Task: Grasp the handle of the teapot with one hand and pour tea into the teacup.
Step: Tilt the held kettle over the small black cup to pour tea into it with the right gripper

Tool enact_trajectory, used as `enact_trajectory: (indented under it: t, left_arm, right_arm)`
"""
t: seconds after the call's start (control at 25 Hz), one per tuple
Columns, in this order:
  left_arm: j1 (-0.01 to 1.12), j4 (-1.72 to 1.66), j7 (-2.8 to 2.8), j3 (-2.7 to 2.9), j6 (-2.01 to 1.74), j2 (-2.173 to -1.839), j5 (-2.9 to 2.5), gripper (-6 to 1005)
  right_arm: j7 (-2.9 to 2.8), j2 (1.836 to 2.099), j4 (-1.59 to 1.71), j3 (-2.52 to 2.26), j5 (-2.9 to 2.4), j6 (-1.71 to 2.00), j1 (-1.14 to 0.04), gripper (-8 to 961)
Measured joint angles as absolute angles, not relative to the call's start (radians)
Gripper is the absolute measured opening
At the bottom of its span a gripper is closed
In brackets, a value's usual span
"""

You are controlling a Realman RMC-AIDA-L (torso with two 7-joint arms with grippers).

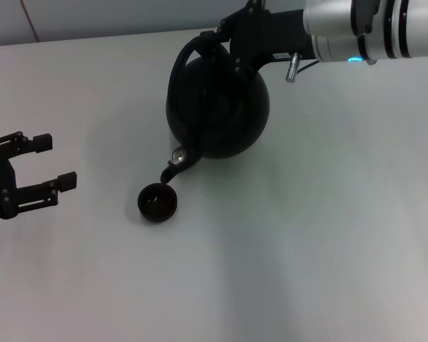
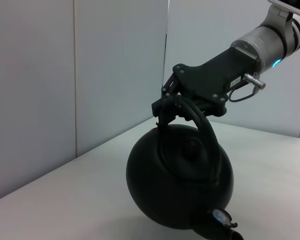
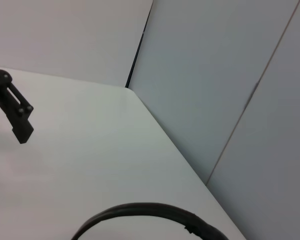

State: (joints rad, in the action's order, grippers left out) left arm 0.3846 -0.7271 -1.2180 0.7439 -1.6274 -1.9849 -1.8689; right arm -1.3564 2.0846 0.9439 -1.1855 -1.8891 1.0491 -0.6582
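Head view first: nearest to us on the white desk [image 1: 307,271] sits the teacup [image 1: 158,202], a tiny black bowl standing upright a little left of the middle. Off to its left, well apart from it, we see the left hand [image 1: 53,162] parked low over the desk, its two fingers spread wide with nothing between them.

Just behind the cup we find the teapot [image 1: 217,107], tipped forward so that its short spout [image 1: 177,165] points down, its tip right above the cup's far rim. We cannot tell whether any tea is running. The round black body hangs tilted, lid side turned toward the left.

Farther back, the handle [image 1: 180,60] arches up from the pot's top, and the right hand [image 1: 232,32] is clamped on its upper part, reaching in from the right on a silver-white arm [image 1: 371,28].

From the left wrist view we get the same grip side-on: the right hand [image 2: 172,107] pinches the top of the handle [image 2: 202,125], and the teapot [image 2: 180,182] leans with its spout low, clear of the desk surface beneath it.

From the right wrist view we make out only a curved stretch of the handle [image 3: 145,210], with the left hand's finger [image 3: 17,112] beyond it over the desk.
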Motion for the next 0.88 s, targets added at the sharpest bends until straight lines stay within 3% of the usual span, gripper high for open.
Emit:
enact_trajectory:
  t: [0.88]
  left_arm:
    - [0.385,-0.727,-1.212,0.744,-1.614,-1.988,-1.869,784]
  right_arm:
    - [-1.35,2.085,0.992,-1.238,-1.915,1.041,-0.66,115]
